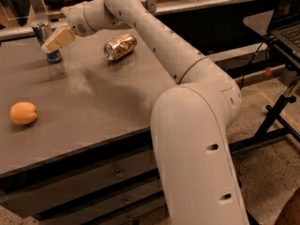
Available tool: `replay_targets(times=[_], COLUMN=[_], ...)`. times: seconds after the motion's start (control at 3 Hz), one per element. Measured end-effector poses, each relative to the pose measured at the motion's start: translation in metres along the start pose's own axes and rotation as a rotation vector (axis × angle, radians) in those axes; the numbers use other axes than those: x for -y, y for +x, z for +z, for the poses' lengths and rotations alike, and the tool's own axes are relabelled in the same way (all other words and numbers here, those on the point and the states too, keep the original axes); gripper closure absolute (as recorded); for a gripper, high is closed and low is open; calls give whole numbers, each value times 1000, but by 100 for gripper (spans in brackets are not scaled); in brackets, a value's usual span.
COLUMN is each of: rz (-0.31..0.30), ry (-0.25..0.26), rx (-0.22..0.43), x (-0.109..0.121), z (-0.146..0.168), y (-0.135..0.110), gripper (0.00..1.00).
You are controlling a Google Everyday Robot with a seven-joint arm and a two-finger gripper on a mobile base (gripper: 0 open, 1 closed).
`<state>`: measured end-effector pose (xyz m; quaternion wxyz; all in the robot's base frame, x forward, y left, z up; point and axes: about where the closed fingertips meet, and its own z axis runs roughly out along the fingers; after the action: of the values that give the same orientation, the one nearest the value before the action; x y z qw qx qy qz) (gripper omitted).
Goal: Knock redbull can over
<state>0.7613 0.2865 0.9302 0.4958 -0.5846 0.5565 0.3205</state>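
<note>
The redbull can (43,32), slim, blue and silver, stands upright at the far left of the grey table (93,107). My gripper (51,43) reaches in from the right, and its pale fingertips overlap the can's middle, partly hiding it. The can's base shows below the fingers. The white arm stretches across the table from the lower right.
A dented gold can (120,47) lies on its side in front of the arm, right of the redbull can. An orange (23,113) sits near the table's left front. A rail runs along the back edge. A laptop on a stand (286,18) is at the far right.
</note>
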Motion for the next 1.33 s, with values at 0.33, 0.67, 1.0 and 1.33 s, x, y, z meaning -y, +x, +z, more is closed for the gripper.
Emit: replay_targets(times=[0.33,0.67,1.0,1.33], rz=[-15,24,38,64], ry=[-11,78,154,151], rx=[-2,7,33,41], x=[-5,-3,3,6], z=[8,1,5,29], y=[-5,-1,4,15], gripper=[0,0,0,0])
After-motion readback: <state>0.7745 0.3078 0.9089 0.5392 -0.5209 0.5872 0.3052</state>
